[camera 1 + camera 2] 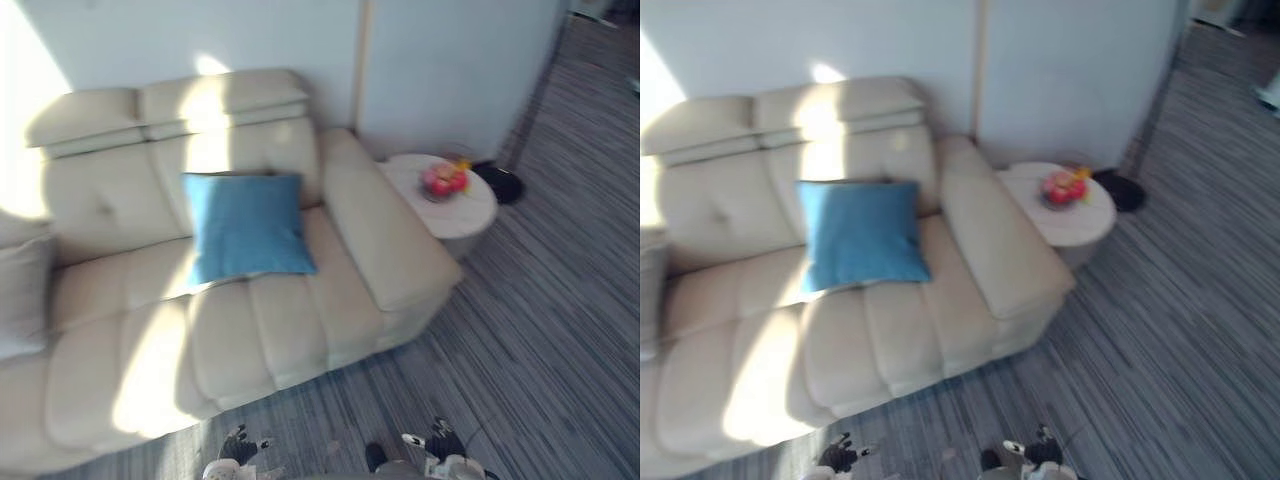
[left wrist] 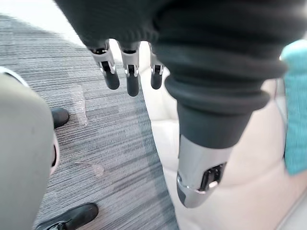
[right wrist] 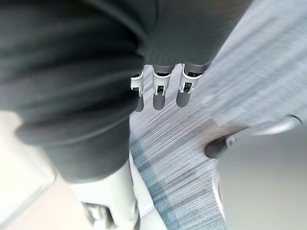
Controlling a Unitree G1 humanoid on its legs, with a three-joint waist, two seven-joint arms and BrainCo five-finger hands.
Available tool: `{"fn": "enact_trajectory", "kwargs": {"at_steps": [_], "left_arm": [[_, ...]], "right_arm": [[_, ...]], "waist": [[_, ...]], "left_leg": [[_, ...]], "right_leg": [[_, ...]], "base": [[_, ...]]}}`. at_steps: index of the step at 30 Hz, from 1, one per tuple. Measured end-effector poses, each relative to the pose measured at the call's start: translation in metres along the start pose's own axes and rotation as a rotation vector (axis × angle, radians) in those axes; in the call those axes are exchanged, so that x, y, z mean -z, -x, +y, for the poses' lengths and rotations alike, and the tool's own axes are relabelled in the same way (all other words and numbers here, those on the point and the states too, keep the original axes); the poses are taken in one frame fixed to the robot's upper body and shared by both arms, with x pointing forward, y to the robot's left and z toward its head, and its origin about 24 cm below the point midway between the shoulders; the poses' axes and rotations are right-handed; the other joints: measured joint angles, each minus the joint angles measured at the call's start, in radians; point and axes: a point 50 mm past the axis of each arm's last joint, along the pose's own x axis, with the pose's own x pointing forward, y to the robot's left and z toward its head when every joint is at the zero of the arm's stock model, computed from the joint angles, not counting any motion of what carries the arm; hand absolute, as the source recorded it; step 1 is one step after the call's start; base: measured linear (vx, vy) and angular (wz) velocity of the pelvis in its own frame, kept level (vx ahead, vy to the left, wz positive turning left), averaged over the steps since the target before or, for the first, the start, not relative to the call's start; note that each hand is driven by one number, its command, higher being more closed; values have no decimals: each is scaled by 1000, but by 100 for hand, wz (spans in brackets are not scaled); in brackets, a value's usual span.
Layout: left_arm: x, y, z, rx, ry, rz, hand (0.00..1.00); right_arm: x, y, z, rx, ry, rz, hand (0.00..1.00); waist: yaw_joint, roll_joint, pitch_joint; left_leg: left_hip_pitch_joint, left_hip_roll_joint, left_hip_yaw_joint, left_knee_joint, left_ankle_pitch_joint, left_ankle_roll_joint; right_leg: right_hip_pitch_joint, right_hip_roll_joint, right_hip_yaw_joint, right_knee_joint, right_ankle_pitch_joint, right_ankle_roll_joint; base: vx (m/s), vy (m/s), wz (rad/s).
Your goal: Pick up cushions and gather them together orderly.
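Note:
A blue square cushion (image 1: 247,225) leans against the backrest in the middle of the cream sofa (image 1: 250,330). A pale grey cushion (image 1: 22,295) stands at the sofa's far left end. My left hand (image 1: 237,452) and right hand (image 1: 445,452) hang low over the carpet in front of the sofa, well short of both cushions. In the left wrist view the fingers (image 2: 130,79) are straight and hold nothing, with the blue cushion (image 2: 295,110) at the edge past them. The right hand's fingers (image 3: 158,93) are also straight and empty above the carpet.
A round white side table (image 1: 470,215) stands by the sofa's right armrest, carrying a bowl of red and yellow fruit (image 1: 445,180). A flat black object (image 1: 500,183) lies on the floor behind it. Striped grey carpet (image 1: 540,330) spreads in front and to the right.

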Motion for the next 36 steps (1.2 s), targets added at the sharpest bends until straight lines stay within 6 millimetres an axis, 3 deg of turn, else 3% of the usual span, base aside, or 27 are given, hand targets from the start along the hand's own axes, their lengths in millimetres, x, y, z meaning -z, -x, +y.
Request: {"fn": "enact_trajectory", "kwargs": {"at_steps": [1, 3, 5, 7, 9, 11, 12, 13, 14, 15, 16, 17, 18, 20, 23, 24, 25, 26, 27, 29, 31, 32, 33, 35, 36], "left_arm": [[-4, -1, -1, 1, 1, -14, 0], [-5, -1, 1, -4, 3, -19, 0], [-5, -1, -2, -9, 43, -16, 0], [-10, -3, -11, 17, 43, -22, 0], [-7, -2, -15, 28, 35, -7, 0], [-5, -2, -14, 26, 26, 6, 0], [-2, -2, -13, 21, 33, 22, 0], [0, -1, -11, 13, 48, 23, 0], [-2, -1, -10, 6, 62, 16, 0], [-2, -1, -10, 5, 62, 11, 0], [-5, -1, -9, 3, 61, -2, 0], [-6, -1, -8, 2, 61, -13, 0], [-7, -1, -9, 1, 64, -21, 0], [-11, -1, -8, -4, 74, -46, 0], [-8, 0, -6, -13, 91, -38, 0], [-2, 1, -6, -11, 93, -20, 0], [0, 1, -4, -19, 99, -11, 0], [-1, 1, 2, -31, 84, -10, 0], [-2, 0, 5, -35, 78, -12, 0], [-4, 0, 13, -50, 61, -13, 0], [-4, -2, 12, -40, 36, -5, 0], [-7, -3, 9, -24, 4, -6, 0], [-11, -4, 6, -8, -25, -15, 0], [-16, -6, 1, 10, -44, -28, 0], [-17, -6, -2, 21, -55, -31, 0]], "right_arm": [[-2, 0, 1, -1, -3, -8, 0], [-3, 0, 2, 2, 1, -14, 0], [-8, -2, -2, 8, 16, -27, 0], [-12, -4, -9, 26, 28, -36, 0], [-14, -5, -13, 35, 36, -38, 0], [-11, -4, -10, 27, 27, -25, 0], [-8, -4, -8, 22, 28, -13, 0], [-8, -4, -7, 19, 26, -10, 0], [-8, -5, -7, 20, 27, -5, 0], [-7, -4, -8, 23, 28, -1, 0], [-4, -4, -11, 30, 33, 15, 0], [-2, -4, -14, 37, 37, 27, 0], [-1, -4, -15, 40, 39, 29, 0], [-1, -4, -15, 41, 39, 29, 0], [1, -3, -13, 39, 32, 33, 0], [1, -3, -11, 36, 26, 34, 0], [1, -3, -10, 35, 22, 31, 0], [5, 0, -6, 27, 7, 27, 0], [6, 1, -3, 21, 1, 23, 0], [8, 2, 4, 5, -11, 30, 0], [5, 1, 4, 4, -18, 23, 0], [2, -1, 4, 2, -16, 15, 0], [1, -1, 4, 3, -15, 14, 0], [-8, -4, 6, -4, -12, -11, 0], [-14, -6, 6, -4, -11, -24, 0]], "waist": [[3, -1, 0], [3, -4, -1], [3, 12, 3], [-9, 44, 23], [-16, 44, 22], [-29, 38, 25], [-28, 28, 29], [-23, 31, 35], [-16, 32, 41], [-16, 31, 43], [-3, 27, 45], [10, 24, 46], [16, 25, 46], [33, 27, 47], [39, 43, 43], [43, 54, 43], [45, 57, 40], [39, 28, 33], [39, 10, 32], [60, -31, 22], [57, -33, 30], [48, -29, 38], [41, -24, 42], [33, -11, 56], [30, -5, 61]], "left_leg": [[6, 16, 58, 4, 1, -1], [33, 28, 141, 11, 2, -5], [64, 44, 186, 7, 9, -14], [97, 53, 192, 2, 38, -23], [123, 55, 192, 29, 89, -24], [94, 126, 185, 220, 92, -30], [36, 212, 130, 465, 81, 27], [-6, 238, 71, 590, 19, 71], [-60, 216, -23, 675, -54, 74], [-87, 191, -72, 684, -76, 69], [-144, 111, -189, 656, -109, 56], [-187, 48, -267, 591, -122, 60], [-213, 20, -309, 553, -123, 63], [-295, -63, -490, 370, -118, 60], [-320, -89, -712, 182, -76, 25], [-303, -74, -715, 188, -24, 26], [-293, -74, -709, 193, -11, 30], [-269, -72, -629, 196, -29, 37], [-254, -72, -590, 192, -42, 40], [-212, -75, -459, 178, -53, 49], [-173, -76, -378, 159, -58, 54], [-145, -73, -340, 145, -58, 55], [-119, -70, -325, 127, -58, 55], [-76, -55, -298, 82, -61, 55], [-45, -38, -270, 57, -63, 52]], "right_leg": [[-39, -51, -224, 67, -20, -34], [-50, -108, -514, 142, -42, -71], [-51, -99, -631, 171, -67, -87], [-54, -55, -565, 180, -88, -89], [-51, -26, -504, 177, -102, -88], [-33, 8, -440, 151, -117, -69], [4, 45, -375, 96, -109, -82], [27, 71, -329, 73, -106, -96], [62, 106, -247, 45, -100, -117], [77, 116, -218, 35, -98, -120], [109, 123, -154, 21, -97, -121], [127, 134, -79, 16, -98, -121], [137, 138, -45, 11, -98, -121], [141, 155, 82, 7, -98, -121], [145, 196, 210, 11, -105, -106], [149, 216, 251, 30, -119, -84], [151, 222, 275, 45, -129, -81], [137, 208, 304, 95, -166, -54], [114, 197, 302, 132, -186, -47], [26, 158, 248, 274, -234, 27], [-30, 108, 87, 329, -246, 69], [-37, 68, -62, 331, -246, 66], [-34, 37, -195, 306, -252, 38], [-41, 19, -308, 239, -239, 3], [-43, 19, -363, 227, -199, -30]], "base": [[12, -61, -153], [64, -113, -151], [133, -184, -134], [152, -231, -108], [134, -194, -99], [111, -160, -91], [111, -123, -124], [146, -119, -182], [135, -38, -145], [147, 12, -179], [155, 58, -187], [174, 102, -196], [141, 103, -193], [159, 136, -194], [242, 209, -198], [229, 204, -176], [327, 261, -166], [311, 245, -130], [341, 254, -147], [249, 145, -149], [250, 76, -124], [309, 11, -104], [265, -45, -88], [268, -140, -90], [252, -164, -91]]}}
